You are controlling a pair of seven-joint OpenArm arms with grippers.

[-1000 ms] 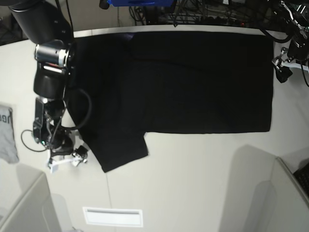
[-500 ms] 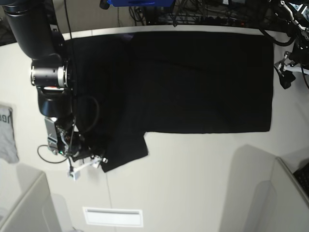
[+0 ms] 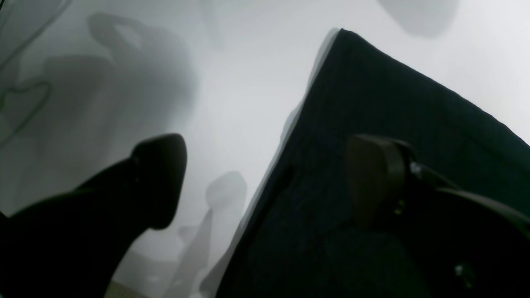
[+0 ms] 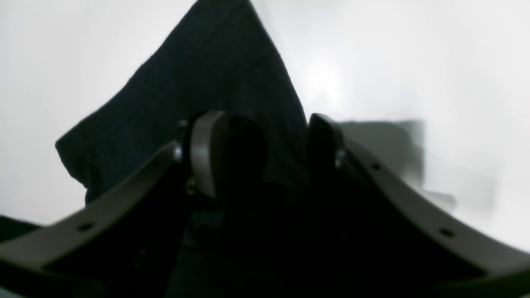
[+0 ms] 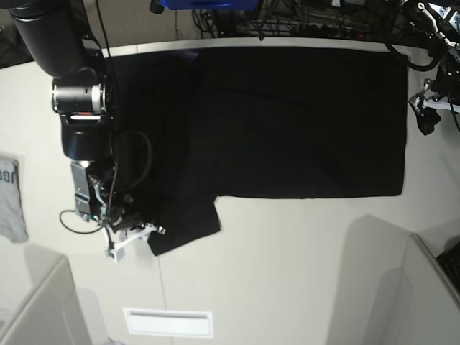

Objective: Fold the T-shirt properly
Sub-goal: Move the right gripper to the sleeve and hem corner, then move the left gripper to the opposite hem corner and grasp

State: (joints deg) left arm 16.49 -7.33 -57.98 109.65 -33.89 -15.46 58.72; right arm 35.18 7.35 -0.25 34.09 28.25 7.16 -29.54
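White tabletop [image 5: 287, 273] filled the scene, with a tangle of cables along its far edge. On it the T-shirt [image 5: 287, 118] lay spread flat, black, reaching from the far left to the far right, one sleeve jutting toward the near left.

At that sleeve the fingers [image 4: 207, 153] of the right gripper [image 5: 140, 236] stood part-way closed with black cloth lying between them; whether they actually pinched it could not be told. Its arm [image 5: 75, 108] ran back over the left part of the shirt to the far left corner.

The fingers [image 3: 161, 174] of the left gripper [image 5: 425, 108] were spread wide with nothing between them, one over bare table and the other over the shirt's right edge, high above the table and about midway along that edge.

A light grey garment [image 5: 11, 201] lay at the left edge, well apart from the shirt.
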